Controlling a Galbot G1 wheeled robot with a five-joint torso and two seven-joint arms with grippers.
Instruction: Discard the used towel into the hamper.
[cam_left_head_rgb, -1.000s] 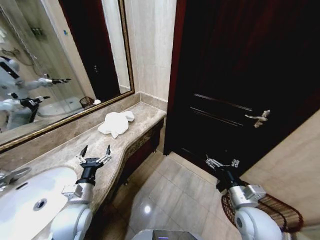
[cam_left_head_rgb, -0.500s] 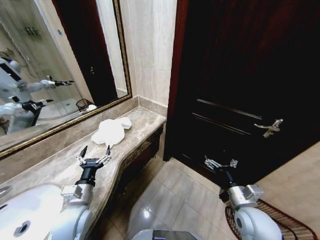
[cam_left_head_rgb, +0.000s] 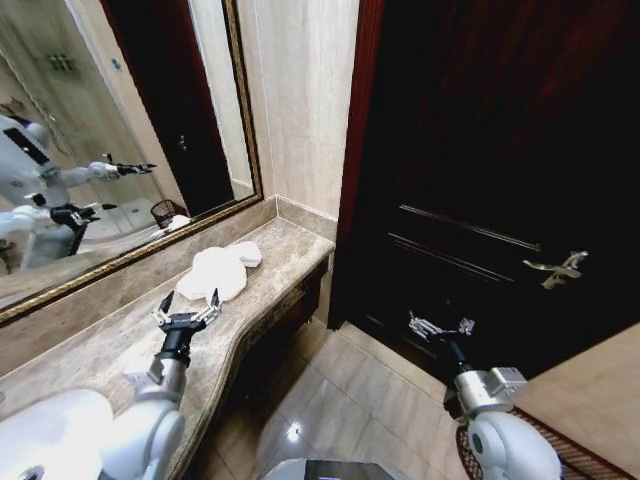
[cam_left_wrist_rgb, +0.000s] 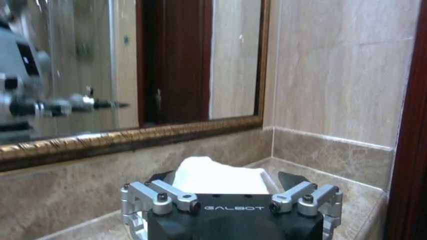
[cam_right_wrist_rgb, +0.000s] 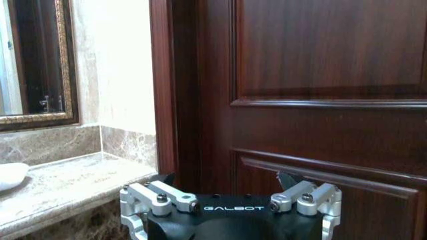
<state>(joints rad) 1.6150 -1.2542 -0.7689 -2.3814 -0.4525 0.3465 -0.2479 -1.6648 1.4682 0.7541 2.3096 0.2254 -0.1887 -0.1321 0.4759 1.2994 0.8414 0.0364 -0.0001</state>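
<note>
The left gripper (cam_left_head_rgb: 187, 310) hovers with fingers spread wide over the beige marble surface (cam_left_head_rgb: 120, 345), just short of the crumpled white towel (cam_left_head_rgb: 215, 271) lying near its far end by the mirror wall. Soft, light and limp, the towel looks best pinched at a raised fold on top. The front edge drops to open tiled floor (cam_left_head_rgb: 345, 400), where the right gripper (cam_left_head_rgb: 440, 327) waits, fingers likewise apart, before the dark wooden door (cam_left_head_rgb: 480, 170).

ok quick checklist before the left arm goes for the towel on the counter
1. Crumpled white cloth towel lies loose on the beige marble counter: ok.
2. Left pincer open, nothing in it: ok.
3. Left pincer lined up with the towel, which sits just ahead of it: ok.
4. Fingertips touching the towel or apart from it: cannot tell.
5. Right pincer open and empty over the floor by the dark wooden door, clear of the counter: ok.
6. Dark reddish-brown woven hamper at the robot's lower right, opening clear: cannot tell.
</note>
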